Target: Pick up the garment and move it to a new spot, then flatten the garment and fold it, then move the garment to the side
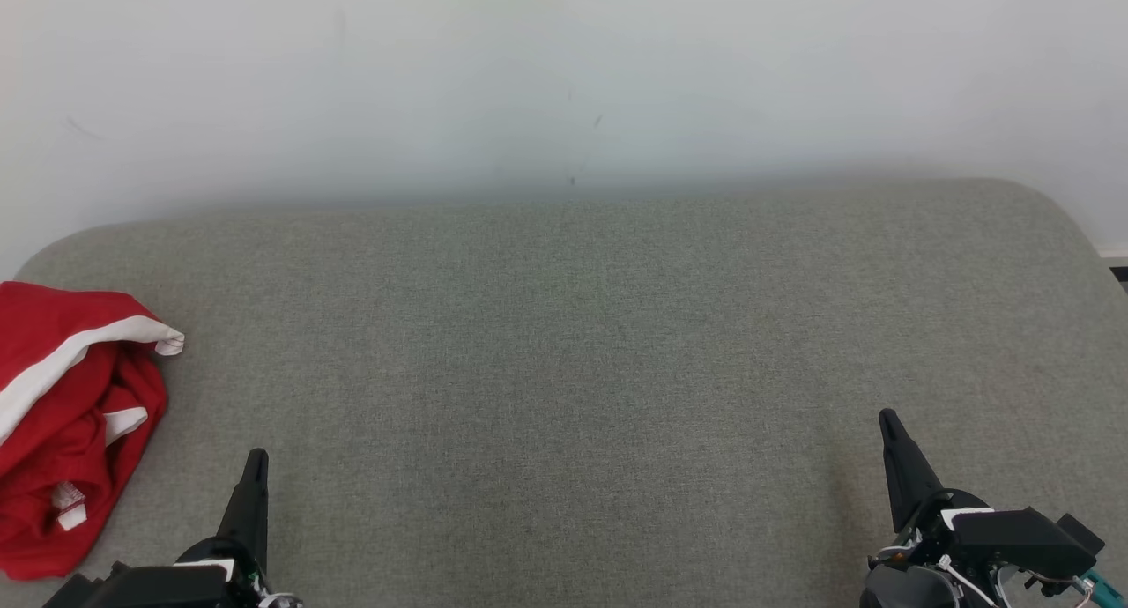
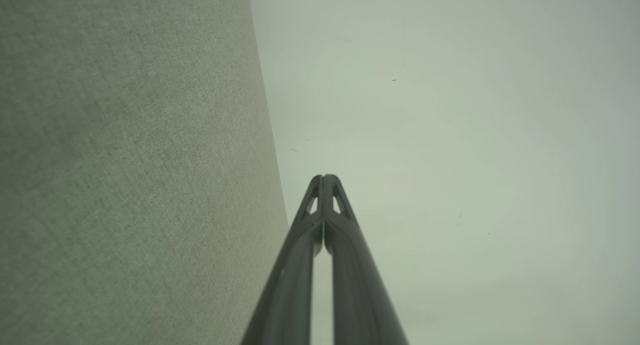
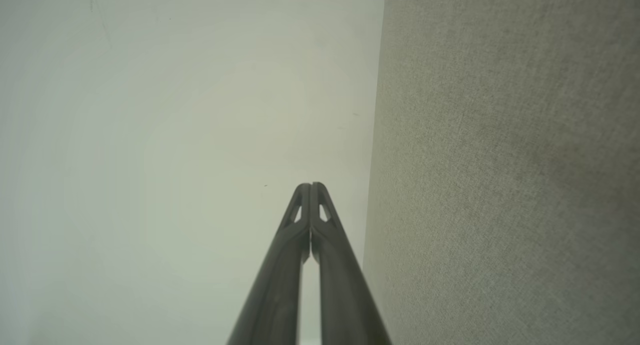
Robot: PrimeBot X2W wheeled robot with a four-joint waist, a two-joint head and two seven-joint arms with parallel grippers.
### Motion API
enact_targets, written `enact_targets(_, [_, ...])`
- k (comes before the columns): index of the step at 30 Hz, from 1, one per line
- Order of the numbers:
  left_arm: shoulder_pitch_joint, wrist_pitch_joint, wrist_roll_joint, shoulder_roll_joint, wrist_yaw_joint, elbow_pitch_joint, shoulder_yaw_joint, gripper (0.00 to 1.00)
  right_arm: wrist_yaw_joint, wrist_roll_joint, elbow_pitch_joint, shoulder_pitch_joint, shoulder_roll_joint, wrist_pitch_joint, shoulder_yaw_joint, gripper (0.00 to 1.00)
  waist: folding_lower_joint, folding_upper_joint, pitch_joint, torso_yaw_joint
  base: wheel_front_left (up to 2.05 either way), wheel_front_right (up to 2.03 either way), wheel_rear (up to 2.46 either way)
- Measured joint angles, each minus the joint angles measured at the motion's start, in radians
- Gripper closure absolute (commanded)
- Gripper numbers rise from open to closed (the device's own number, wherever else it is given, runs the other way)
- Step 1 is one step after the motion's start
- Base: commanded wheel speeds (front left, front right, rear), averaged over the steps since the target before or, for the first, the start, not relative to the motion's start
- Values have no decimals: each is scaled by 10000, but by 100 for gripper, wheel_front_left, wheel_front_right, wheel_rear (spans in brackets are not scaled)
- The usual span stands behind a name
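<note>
The garment (image 1: 66,423), red with white bands, lies crumpled at the left edge of the grey-green fabric surface (image 1: 564,370), partly cut off by the frame. My left gripper (image 1: 256,458) stands at the lower left, shut and empty, a little to the right of the garment and apart from it. At the lower right my right gripper (image 1: 886,416) is shut too, holding nothing, far from the garment. In the left wrist view my left gripper (image 2: 324,177) has its tips pressed together, and my right gripper (image 3: 310,185) looks the same in the right wrist view.
A pale wall (image 1: 564,70) rises behind the fabric surface, whose far corners are rounded. The wall (image 2: 450,135) and fabric surface (image 2: 125,160) also show in the left wrist view, likewise the wall (image 3: 175,135) and surface (image 3: 500,160) in the right wrist view.
</note>
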Motion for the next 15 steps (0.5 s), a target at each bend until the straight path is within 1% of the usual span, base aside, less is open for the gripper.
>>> enact_targets(15, [0,0,0,0,0,0,4,100,0,0,0,0,0,0,0,100,0,0,0,0,0,0,0])
